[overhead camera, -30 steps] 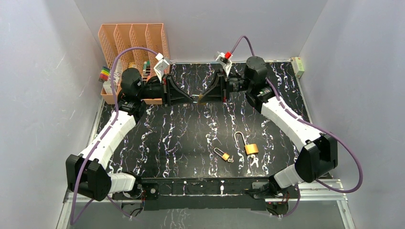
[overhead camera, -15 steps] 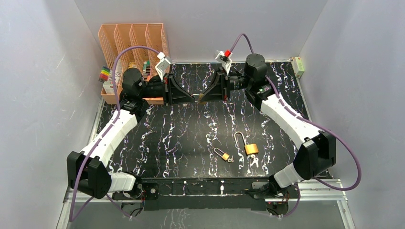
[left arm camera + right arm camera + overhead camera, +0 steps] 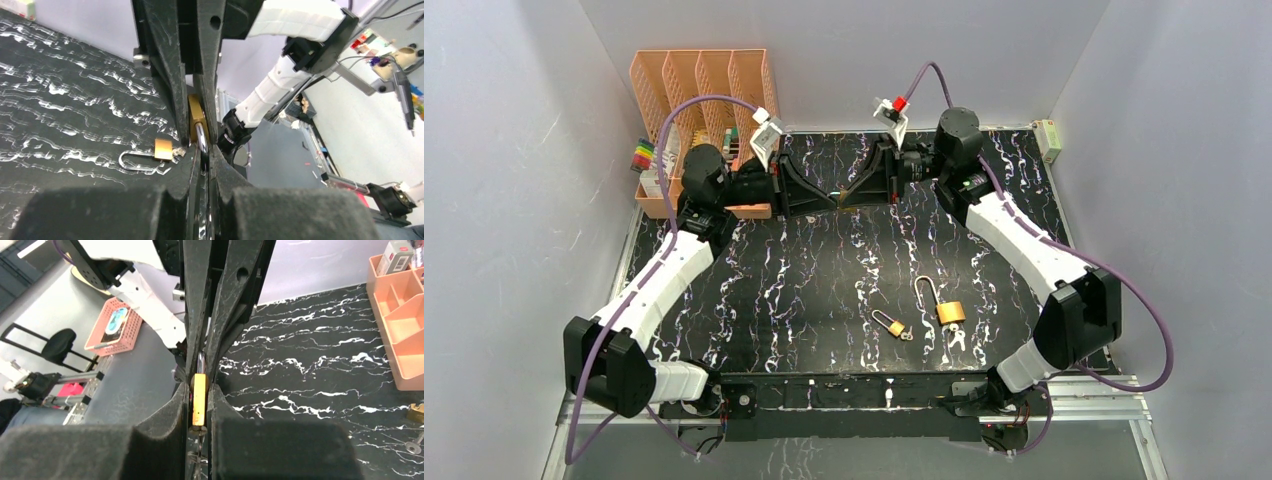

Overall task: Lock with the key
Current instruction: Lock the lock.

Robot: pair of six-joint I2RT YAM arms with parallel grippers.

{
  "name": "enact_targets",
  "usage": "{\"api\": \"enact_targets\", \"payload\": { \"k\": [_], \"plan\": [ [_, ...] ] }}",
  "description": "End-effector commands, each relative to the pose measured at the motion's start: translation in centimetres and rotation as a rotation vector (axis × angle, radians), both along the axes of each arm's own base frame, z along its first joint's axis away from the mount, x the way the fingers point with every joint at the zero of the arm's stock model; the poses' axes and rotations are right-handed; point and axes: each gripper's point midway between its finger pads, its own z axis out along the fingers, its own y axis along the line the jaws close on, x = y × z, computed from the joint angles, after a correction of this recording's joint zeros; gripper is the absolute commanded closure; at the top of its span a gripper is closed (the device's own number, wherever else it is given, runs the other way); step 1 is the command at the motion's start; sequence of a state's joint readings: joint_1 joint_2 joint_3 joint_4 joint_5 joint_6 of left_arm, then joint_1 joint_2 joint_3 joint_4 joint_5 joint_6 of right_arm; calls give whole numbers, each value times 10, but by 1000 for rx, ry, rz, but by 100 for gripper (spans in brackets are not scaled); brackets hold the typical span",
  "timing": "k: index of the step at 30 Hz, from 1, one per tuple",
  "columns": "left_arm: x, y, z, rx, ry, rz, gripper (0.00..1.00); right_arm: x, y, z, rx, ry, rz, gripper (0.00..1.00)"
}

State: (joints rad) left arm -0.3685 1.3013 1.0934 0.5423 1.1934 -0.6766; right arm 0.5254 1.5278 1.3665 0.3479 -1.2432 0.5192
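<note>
A brass padlock point(image 3: 839, 201) hangs in the air at the back middle of the table, held between both grippers. My left gripper point(image 3: 829, 200) is shut on its silver shackle point(image 3: 201, 142). My right gripper point(image 3: 851, 198) is shut on its brass body point(image 3: 199, 392). A key point(image 3: 199, 429) sticks out of the body's end, deep between the right fingers. In the left wrist view the brass body point(image 3: 195, 116) shows just past my left gripper point(image 3: 202, 150). In the right wrist view the shackle point(image 3: 201, 361) runs beyond my right gripper point(image 3: 199, 385) into the left fingers.
Two more brass padlocks lie near the front: a small one point(image 3: 889, 324) with a key point(image 3: 907, 335), and a larger one point(image 3: 950, 311) with its shackle open and keys point(image 3: 956, 338) beside it. An orange organiser point(image 3: 704, 90) stands at the back left.
Both grippers, still joined on the padlock, have shifted together a little toward the back of the table. The padlocks on the table have not moved.
</note>
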Motion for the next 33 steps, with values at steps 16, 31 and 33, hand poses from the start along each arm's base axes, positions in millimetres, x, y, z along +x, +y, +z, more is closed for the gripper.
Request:
{"api": "enact_targets", "payload": {
  "k": [16, 31, 33],
  "plan": [
    [8, -19, 4, 47, -50, 112, 100, 14, 17, 75, 212, -240, -318, 100],
    [25, 9, 33, -1, -101, 201, 100, 15, -29, 60, 166, -226, -380, 35],
    [25, 10, 38, -9, -109, 197, 100, 15, -33, 57, 155, -221, -372, 34]
  ]
}}
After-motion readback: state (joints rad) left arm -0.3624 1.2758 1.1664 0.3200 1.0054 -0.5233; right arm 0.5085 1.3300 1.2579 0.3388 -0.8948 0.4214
